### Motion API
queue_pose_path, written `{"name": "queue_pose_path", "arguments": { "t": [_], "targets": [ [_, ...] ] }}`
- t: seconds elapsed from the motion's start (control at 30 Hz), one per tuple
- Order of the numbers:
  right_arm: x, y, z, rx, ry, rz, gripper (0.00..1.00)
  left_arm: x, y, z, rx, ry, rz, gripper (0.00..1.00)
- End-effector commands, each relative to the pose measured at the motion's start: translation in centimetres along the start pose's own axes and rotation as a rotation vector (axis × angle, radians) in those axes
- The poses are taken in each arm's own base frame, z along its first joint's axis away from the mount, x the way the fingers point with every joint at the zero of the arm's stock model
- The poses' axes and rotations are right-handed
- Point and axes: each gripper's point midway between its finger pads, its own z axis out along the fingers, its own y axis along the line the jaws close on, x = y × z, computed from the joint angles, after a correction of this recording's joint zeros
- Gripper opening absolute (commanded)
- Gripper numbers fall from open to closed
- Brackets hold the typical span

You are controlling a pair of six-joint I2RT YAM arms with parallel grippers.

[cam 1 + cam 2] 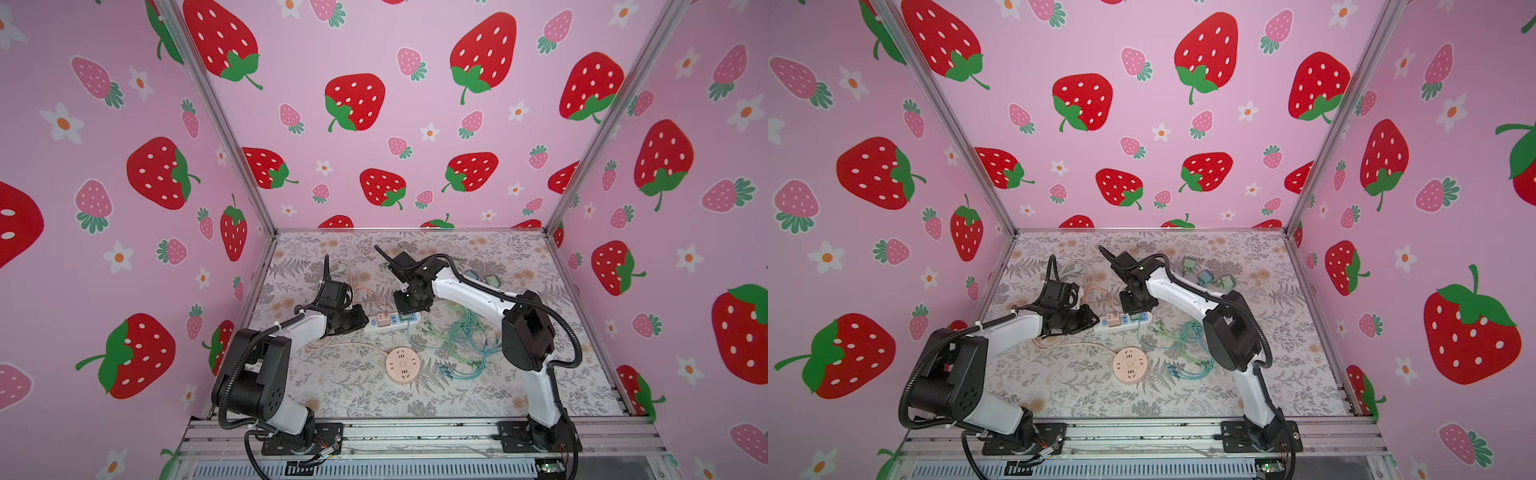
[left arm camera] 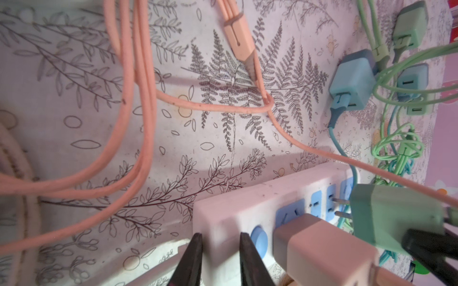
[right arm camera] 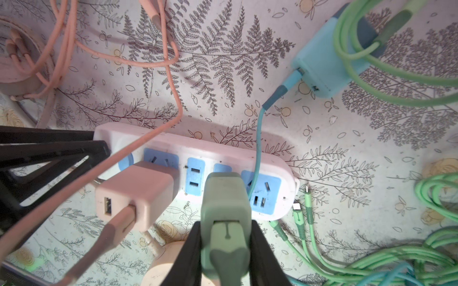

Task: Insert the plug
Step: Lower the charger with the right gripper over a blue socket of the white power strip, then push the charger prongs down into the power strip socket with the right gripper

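Two pincers meet at one white power strip [image 3: 223, 152], which lies flat on the fern-print tabletop [image 1: 357, 395] between the arms in both top views.

1. Right pincer [image 3: 225, 224]: we find it clamped on the green plug [image 3: 226, 198], one finger on each side of the body. The plug stands over the strip's third blue socket, between a two-slot socket and the larger socket at the far end.
2. Seating: in the left wrist view we see two metal prongs [image 2: 340, 201] bare between the plug body and the socket face, their tips at the slots. The green plug is not pushed home.
3. Left pincer [image 2: 220, 235]: its fingers stand a little apart at the switch end of the strip, with the strip's white body showing between them. We cannot tell whether they press on it.
4. Neighbouring parts: a pink plug [image 3: 138, 195] with its pink cable sits in the first socket, one empty socket away from the green one. A blue charger [image 3: 319, 69] lies behind the strip, and its blue cable crosses the strip's far end.
5. In front of the strip we note a round pink socket [image 1: 401, 365], and to the right a tangle of green cables [image 1: 461, 332].
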Motion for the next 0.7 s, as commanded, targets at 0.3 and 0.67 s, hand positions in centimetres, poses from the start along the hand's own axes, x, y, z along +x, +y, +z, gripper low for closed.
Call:
{"name": "queue_pose_path", "arguments": {
  "t": [0.3,0.67],
  "targets": [
    [-0.1,-0.2,0.6,0.014,-0.030,0.033,0.00,1.5,-0.2,0.7,0.016,0.045,0.011,0.27],
    [1.1,-2.1,2.0,0.107,0.001,0.026,0.00,1.7,-0.3,1.0,0.029,0.057,0.008,0.26]
  ]
}}
